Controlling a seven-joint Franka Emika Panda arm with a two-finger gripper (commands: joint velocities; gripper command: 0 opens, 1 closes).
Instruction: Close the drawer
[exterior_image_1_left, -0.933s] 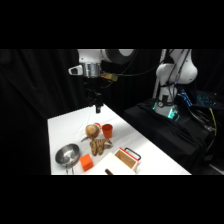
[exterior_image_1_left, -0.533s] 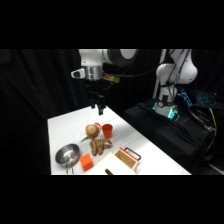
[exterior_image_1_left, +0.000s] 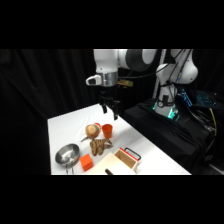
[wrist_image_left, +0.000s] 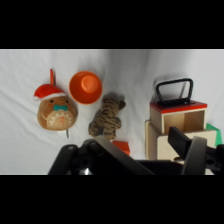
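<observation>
STEP: approach — I am hovering my gripper (exterior_image_1_left: 111, 111) high above the worktop (exterior_image_1_left: 65, 127), touching nothing | JAWS: apart, holding nothing | DRAWER: drawer (wrist_image_left: 177, 114) is standing pulled out of its case (wrist_image_left: 159, 144), handle outward | NEXT: descending behind the drawer front — then pushing it in.

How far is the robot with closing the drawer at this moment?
Nothing looks done: the drawer is pulled out of its case, its inside showing in the wrist view. In hand: the gripper hangs above the table, over the toys and apart from the drawer, holding nothing. Left: come down to the drawer's front, by the black handle, and push it in.
</observation>
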